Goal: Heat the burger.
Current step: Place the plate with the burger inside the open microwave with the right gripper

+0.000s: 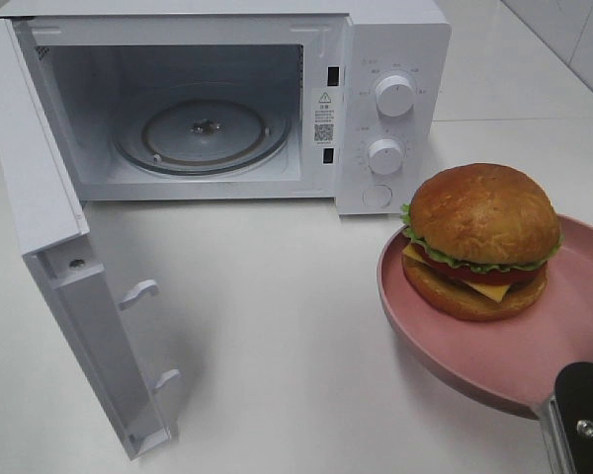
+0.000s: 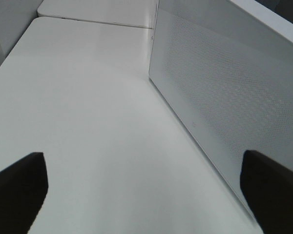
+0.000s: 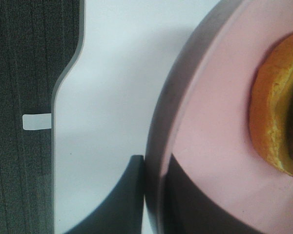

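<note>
Presently, the burger sits at 3 o'clock in the high view, on the far half of a round pink plate. Its domed bun is glossy and golden-brown, over frilled green lettuce, a red tomato slice, a square yellow cheese sheet and a dark patty. The plate is smooth and matt, with a shallow raised rim.

The right gripper, at 5 o'clock, is closed on the plate's near rim. In its wrist view, one dark finger lies against the outside of the rim and the other on the plate's inner face. The plate throws a shadow on the table below it.

The white box-shaped microwave stands at 12 o'clock. Its door is swung wide towards 8 o'clock. A ribbed circular glass turntable lies in the cavity, and two round white knobs sit on the control panel.

The left gripper has its jaws fully spread and holds nothing. It is above the smooth white table, beside the door's finely perforated panel.
</note>
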Controlling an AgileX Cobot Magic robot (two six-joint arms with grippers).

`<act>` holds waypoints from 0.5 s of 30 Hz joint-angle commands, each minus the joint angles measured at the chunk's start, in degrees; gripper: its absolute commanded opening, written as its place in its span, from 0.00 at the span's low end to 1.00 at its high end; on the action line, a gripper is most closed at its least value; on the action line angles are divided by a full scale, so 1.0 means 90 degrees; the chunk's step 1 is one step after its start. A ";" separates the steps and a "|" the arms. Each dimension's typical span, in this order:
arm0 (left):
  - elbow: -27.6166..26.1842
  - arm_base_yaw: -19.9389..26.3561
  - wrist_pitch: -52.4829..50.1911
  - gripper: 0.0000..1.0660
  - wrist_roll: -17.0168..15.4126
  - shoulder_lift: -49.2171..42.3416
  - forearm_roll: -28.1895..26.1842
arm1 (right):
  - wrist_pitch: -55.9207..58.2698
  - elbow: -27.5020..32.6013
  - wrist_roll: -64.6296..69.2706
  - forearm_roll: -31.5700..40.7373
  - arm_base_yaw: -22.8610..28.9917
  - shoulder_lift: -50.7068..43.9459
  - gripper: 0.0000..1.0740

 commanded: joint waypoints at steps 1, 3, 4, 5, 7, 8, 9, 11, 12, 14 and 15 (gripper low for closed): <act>0.0025 0.0032 -0.0013 0.94 -0.0013 -0.0095 -0.0032 | -0.0267 0.0000 -0.0057 -0.0446 0.0019 -0.0038 0.01; 0.0025 0.0032 -0.0013 0.94 -0.0013 -0.0095 -0.0032 | -0.0509 0.0000 -0.0057 -0.0637 0.0019 -0.0038 0.00; 0.0025 0.0032 -0.0013 0.94 -0.0013 -0.0095 -0.0032 | -0.0509 0.0000 -0.0057 -0.0637 0.0019 -0.0038 0.00; 0.0025 0.0032 -0.0013 0.94 -0.0013 -0.0095 -0.0032 | -0.0649 0.0000 -0.0070 -0.0694 0.0013 -0.0038 0.00; 0.0025 0.0032 -0.0013 0.94 -0.0013 -0.0095 -0.0032 | -0.0840 0.0000 -0.0121 -0.0675 0.0013 -0.0038 0.00; 0.0025 0.0032 -0.0013 0.94 -0.0013 -0.0095 -0.0032 | -0.0949 0.0000 -0.0146 -0.0668 0.0013 -0.0038 0.00; 0.0025 0.0032 -0.0013 0.94 -0.0013 -0.0095 -0.0032 | -0.0949 0.0000 -0.0146 -0.0668 0.0013 -0.0038 0.00; 0.0025 0.0032 -0.0013 0.94 -0.0013 -0.0095 -0.0032 | -0.1178 0.0000 -0.0197 -0.0656 0.0013 -0.0038 0.00; 0.0025 0.0032 -0.0013 0.94 -0.0013 -0.0095 -0.0032 | -0.1369 0.0000 -0.0223 -0.0675 0.0013 -0.0038 0.00; 0.0025 0.0032 -0.0013 0.94 -0.0013 -0.0095 -0.0032 | -0.1439 0.0000 -0.0229 -0.0681 0.0000 -0.0038 0.00; 0.0025 0.0032 -0.0013 0.94 -0.0013 -0.0095 -0.0032 | -0.1572 0.0000 -0.0229 -0.0726 0.0000 -0.0038 0.00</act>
